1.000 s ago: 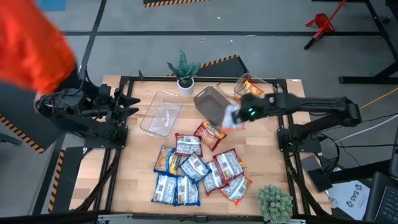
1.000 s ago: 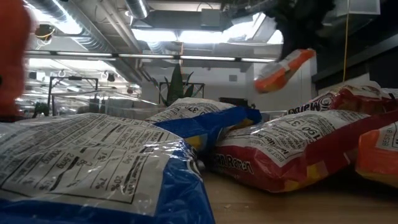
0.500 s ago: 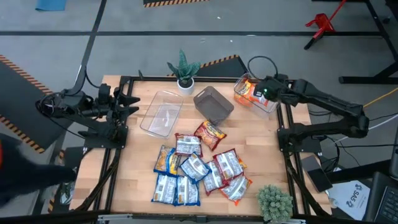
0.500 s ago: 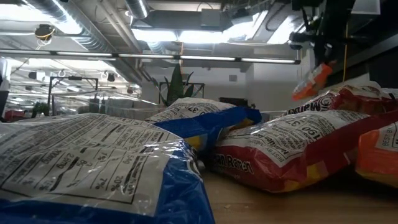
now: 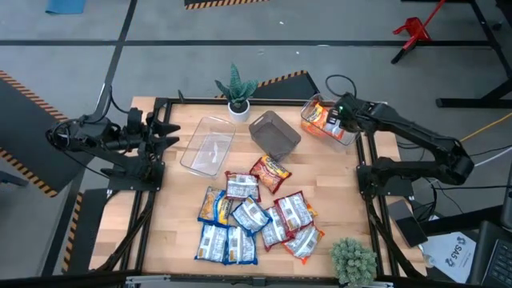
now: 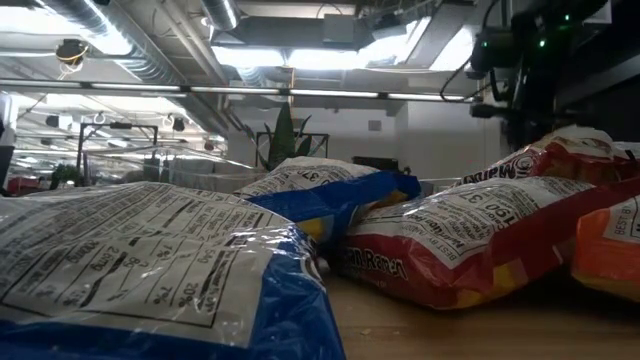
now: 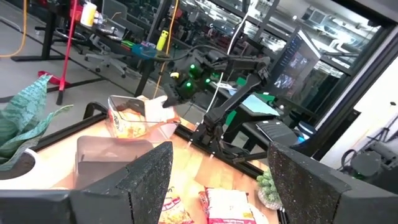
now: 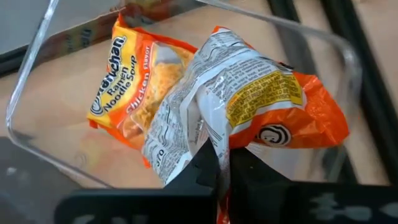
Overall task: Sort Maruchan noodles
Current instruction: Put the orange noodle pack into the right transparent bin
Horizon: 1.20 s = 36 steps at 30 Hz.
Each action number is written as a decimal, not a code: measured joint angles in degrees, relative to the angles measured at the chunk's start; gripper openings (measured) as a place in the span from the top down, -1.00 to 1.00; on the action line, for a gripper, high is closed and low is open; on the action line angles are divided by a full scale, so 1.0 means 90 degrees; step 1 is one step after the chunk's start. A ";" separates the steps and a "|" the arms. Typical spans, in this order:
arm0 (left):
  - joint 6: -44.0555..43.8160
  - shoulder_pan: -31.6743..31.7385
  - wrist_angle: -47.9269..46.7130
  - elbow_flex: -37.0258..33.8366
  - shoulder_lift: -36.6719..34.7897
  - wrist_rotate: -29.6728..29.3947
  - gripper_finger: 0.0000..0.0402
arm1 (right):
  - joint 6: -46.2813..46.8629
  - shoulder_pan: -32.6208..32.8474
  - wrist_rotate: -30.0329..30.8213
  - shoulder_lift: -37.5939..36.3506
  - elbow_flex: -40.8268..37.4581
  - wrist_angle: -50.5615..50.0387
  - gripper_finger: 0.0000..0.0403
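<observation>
Several Maruchan noodles packets (image 5: 256, 212) in blue, red and orange lie heaped on the near middle of the table. A red one (image 5: 270, 172) lies apart, closer to the grey bin. My right gripper (image 5: 334, 120) is at the far right, above the clear bin (image 5: 350, 138), shut on an orange packet (image 8: 249, 93). Another orange packet (image 8: 134, 93) lies flat on that bin's floor. My left gripper (image 5: 168, 132) waits open at the table's left edge, touching nothing. My right gripper pinches the orange packet between its two fingers at a crumpled edge (image 8: 211, 134) on its white printed back. The packet is bent and spreads out ahead of the fingers, over the other orange packet in the bin. Whether the two packets touch, I cannot tell.
A grey square bin (image 5: 274, 134) stands at far centre and a second clear bin (image 5: 208, 144) to its left. A potted plant (image 5: 237, 92) sits at the far edge, another plant (image 5: 354, 260) at the near right corner. Bare wood lies left of the heap.
My right gripper has carried the orange packet from above the grey bin toward the table's far right and down to just above the clear bin, staying shut on it. A person in orange at the picture's left has gone out of view.
</observation>
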 joint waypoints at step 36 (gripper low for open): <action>0.0001 0.0000 -0.0129 0.0000 -0.0001 -0.0052 -0.29 | -0.1430 -0.0548 -0.0688 -0.0059 0.0404 -0.0114 0.71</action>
